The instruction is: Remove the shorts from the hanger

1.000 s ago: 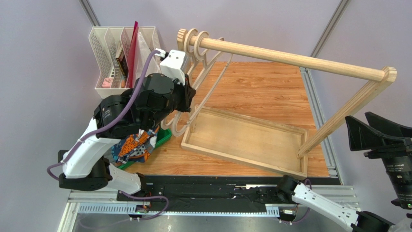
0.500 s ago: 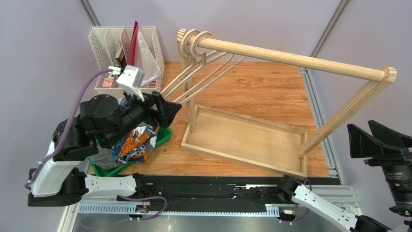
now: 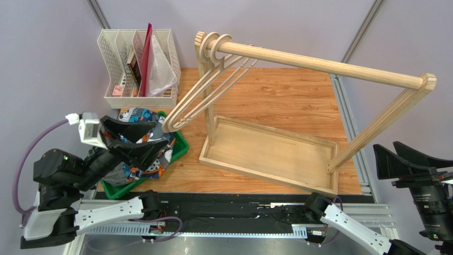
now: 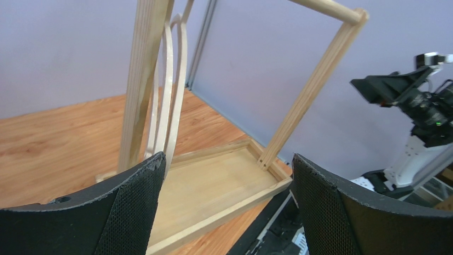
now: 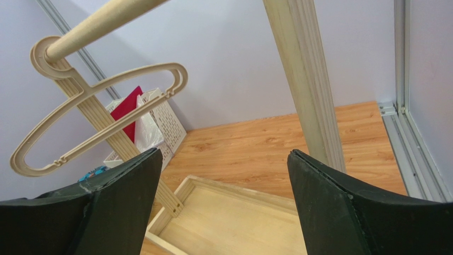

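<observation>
1. Left gripper hovers high over the green bin at the table's near left corner, its two black fingers spread wide apart with nothing between them.
2. Right gripper hangs off the table's right edge, jaws likewise wide apart and empty, pointing toward the wooden rack.
3. Patterned shorts lie bunched in the green bin, their blue, orange and teal print showing on both sides of the left gripper.
4. Grey shorts lie in the same bin, at its near end, mostly hidden under the left arm.
5. Pale hangers hook over the left end of the rack's rod, tilted toward the bin and bare of cloth.
6. Below the rod, the rack's shallow wooden tray rests on the wood-grain table.
7. Behind the bin stands a white file organiser holding a red folder.
</observation>
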Motion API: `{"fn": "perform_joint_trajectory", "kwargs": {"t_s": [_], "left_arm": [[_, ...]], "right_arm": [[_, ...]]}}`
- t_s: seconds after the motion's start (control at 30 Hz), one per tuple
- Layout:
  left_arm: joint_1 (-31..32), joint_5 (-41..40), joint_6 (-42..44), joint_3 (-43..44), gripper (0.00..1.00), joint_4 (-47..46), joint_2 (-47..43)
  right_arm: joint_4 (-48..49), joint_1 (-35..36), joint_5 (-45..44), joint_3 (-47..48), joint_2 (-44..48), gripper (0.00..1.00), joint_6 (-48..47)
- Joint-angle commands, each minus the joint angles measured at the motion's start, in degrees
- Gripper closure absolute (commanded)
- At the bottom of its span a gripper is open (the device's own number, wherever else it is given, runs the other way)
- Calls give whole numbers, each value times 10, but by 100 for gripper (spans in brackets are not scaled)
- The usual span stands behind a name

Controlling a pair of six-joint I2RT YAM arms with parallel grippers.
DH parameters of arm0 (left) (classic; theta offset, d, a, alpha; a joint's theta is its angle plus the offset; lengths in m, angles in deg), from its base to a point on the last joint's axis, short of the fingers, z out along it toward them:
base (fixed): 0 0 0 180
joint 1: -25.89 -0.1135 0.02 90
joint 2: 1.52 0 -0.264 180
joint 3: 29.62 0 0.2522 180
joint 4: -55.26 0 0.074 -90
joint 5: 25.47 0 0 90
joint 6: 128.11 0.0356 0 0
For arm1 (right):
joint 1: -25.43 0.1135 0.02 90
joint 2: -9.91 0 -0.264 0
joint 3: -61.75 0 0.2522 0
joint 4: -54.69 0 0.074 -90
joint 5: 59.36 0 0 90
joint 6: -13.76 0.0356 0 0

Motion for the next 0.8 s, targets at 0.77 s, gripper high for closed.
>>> {"fn": "perform_joint_trajectory", "kwargs": {"t_s": [0.77], "left_arm": [[-1, 105, -23, -179, 6, -73, -256]], "right_arm": [[-135, -1, 68, -87, 112, 2, 192]]}}
